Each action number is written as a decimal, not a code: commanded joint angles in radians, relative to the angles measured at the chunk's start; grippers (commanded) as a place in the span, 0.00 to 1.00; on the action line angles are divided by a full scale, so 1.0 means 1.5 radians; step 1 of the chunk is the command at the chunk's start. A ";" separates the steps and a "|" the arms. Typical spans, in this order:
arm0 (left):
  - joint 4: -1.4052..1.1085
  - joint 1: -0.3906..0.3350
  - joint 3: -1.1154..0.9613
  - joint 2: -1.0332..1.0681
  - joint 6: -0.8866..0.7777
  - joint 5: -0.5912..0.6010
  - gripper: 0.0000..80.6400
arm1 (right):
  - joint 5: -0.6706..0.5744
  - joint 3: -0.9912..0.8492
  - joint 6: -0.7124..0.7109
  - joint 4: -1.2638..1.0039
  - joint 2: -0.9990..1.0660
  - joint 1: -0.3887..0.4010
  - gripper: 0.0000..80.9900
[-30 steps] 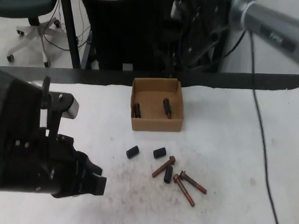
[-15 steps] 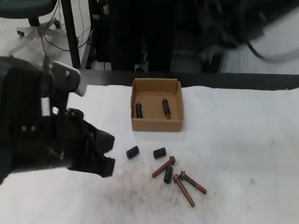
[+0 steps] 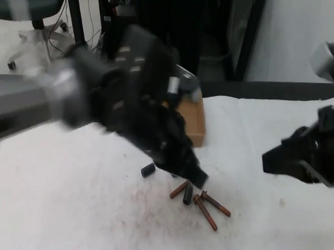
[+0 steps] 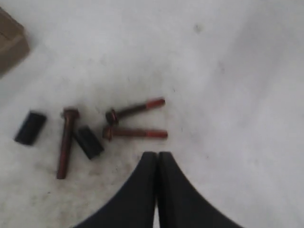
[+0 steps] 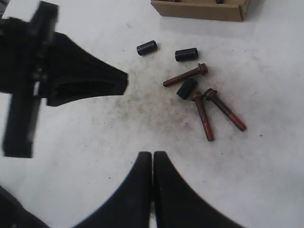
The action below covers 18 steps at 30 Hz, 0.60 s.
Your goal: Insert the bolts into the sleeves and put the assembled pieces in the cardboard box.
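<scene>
Three rusty bolts (image 5: 203, 115) and black sleeves (image 5: 187, 88) lie loose on the white cloth in front of the cardboard box (image 5: 199, 9). In the left wrist view the bolts (image 4: 135, 133) and two sleeves (image 4: 89, 141) lie just ahead of my left gripper (image 4: 156, 154), which is shut and empty. In the high view the left gripper (image 3: 201, 180) hangs close over the pile, and its arm hides most of the box (image 3: 193, 123). My right gripper (image 5: 153, 154) is shut and empty, short of the pile. The right arm (image 3: 303, 154) stands at the bench's right side.
The white cloth (image 3: 71, 209) has a dark stained patch around the parts. One sleeve (image 3: 148, 169) lies apart to the left of the pile. A dark bench edge (image 3: 278, 88) runs along the back, with chair legs and stands behind it.
The left arm has swung from the front left up and across to the right, over the box and down to the bolts. The right arm has moved from the top right of the high view to its right edge.
</scene>
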 commanded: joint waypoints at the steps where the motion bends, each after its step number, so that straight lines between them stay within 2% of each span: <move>1: 0.084 -0.008 -0.049 0.040 0.004 0.007 0.01 | 0.006 0.005 0.002 -0.008 -0.017 0.000 0.01; 7: 0.122 -0.009 -0.119 0.124 0.054 -0.016 0.01 | 0.038 0.005 -0.031 0.031 -0.049 -0.031 0.01; 13: 0.106 -0.009 -0.120 0.147 0.128 -0.191 0.01 | 0.037 0.005 -0.048 0.051 -0.075 -0.078 0.01; 14: 0.101 -0.009 -0.120 0.150 0.136 -0.200 0.03 | 0.034 0.005 -0.048 0.051 -0.079 -0.083 0.01; 16: 0.086 -0.009 -0.120 0.156 0.145 -0.201 0.09 | 0.027 0.005 -0.049 0.051 -0.086 -0.092 0.01; 18: 0.066 -0.009 -0.120 0.161 0.145 -0.199 0.21 | 0.019 0.005 -0.057 0.051 -0.091 -0.094 0.01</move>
